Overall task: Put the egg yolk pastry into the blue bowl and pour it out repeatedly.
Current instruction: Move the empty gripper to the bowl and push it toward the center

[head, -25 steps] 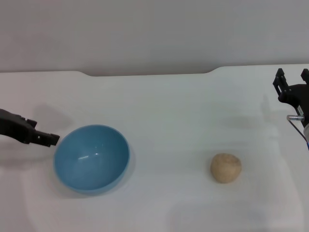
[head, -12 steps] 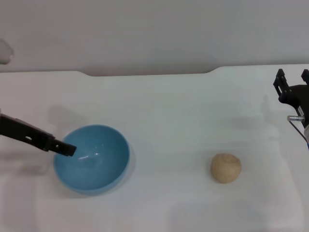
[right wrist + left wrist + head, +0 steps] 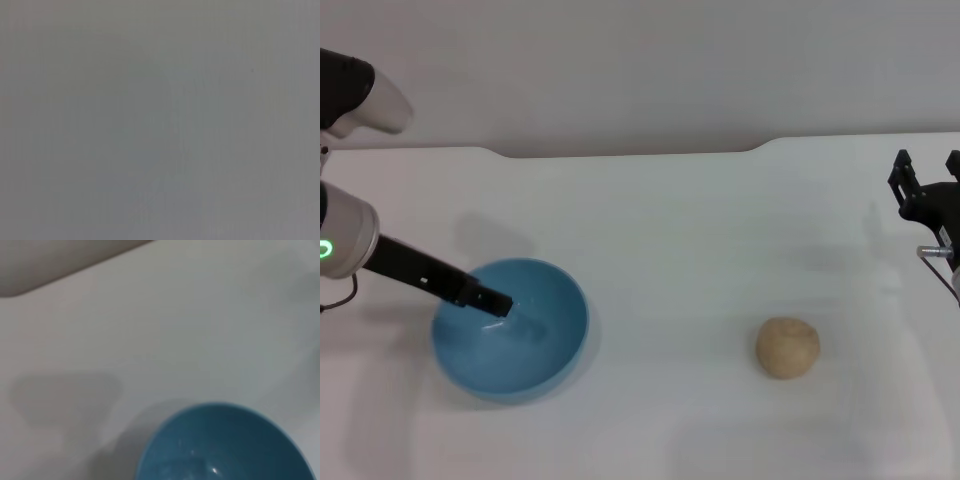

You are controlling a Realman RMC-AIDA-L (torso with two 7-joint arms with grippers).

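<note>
Two grippers show: the left gripper reaches over the blue bowl, the right gripper waits at the table edge; the right one is partly open; whether the left one is released or clenched, I cannot tell. The egg yolk pastry lies on the table, well apart from the bowl, nearer the right gripper. Steadying the bowl's rim first seems wise.

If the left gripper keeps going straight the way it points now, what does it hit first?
Most likely the blue bowl: the left gripper reaches over its rim, angled down into the inside, so it should meet the inner wall or floor. Depth is uncertain.
</note>
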